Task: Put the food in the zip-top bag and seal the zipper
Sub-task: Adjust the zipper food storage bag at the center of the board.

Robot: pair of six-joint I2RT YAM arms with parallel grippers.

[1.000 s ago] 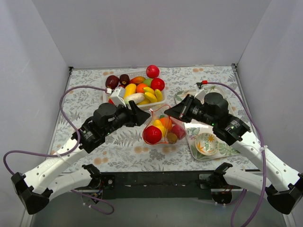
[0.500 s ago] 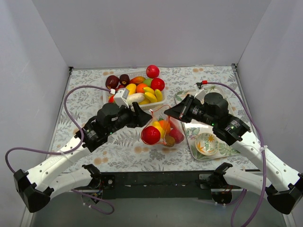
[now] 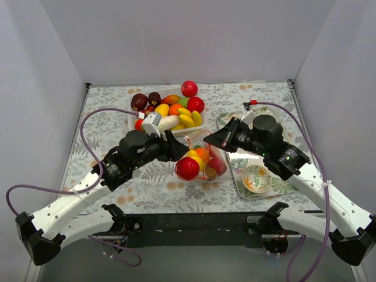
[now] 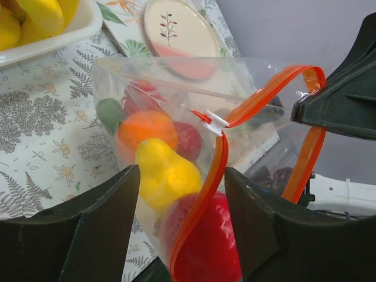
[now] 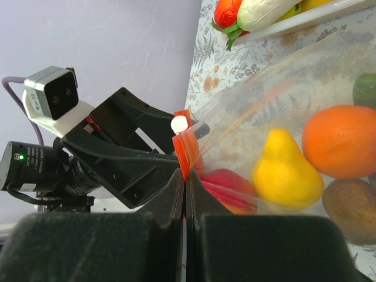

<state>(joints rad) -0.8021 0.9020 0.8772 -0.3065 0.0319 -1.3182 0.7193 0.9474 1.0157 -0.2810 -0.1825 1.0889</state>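
The clear zip-top bag (image 3: 202,157) stands mid-table, holding a yellow pear (image 4: 161,173), an orange (image 4: 147,132) and a red fruit (image 4: 217,241). Its red-orange zipper (image 4: 202,194) has a white slider (image 4: 216,122). My left gripper (image 4: 182,182) is open, its fingers on either side of the zipper's left end and the red fruit. It sits just left of the bag in the top view (image 3: 176,150). My right gripper (image 5: 185,176) is shut on the zipper's other end (image 5: 183,150), at the bag's upper right in the top view (image 3: 210,140).
A white basket (image 3: 197,130) behind the bag holds several more toy fruits. A red apple (image 3: 189,88) lies by it and dark purple fruits (image 3: 139,101) lie in it. A patterned tray (image 3: 252,192) with a small bowl (image 3: 257,178) sits at the right, under my right arm.
My left gripper has moved down a little, beside the bag's left end. The bag's mouth is about as wide as before. My right gripper has held still.
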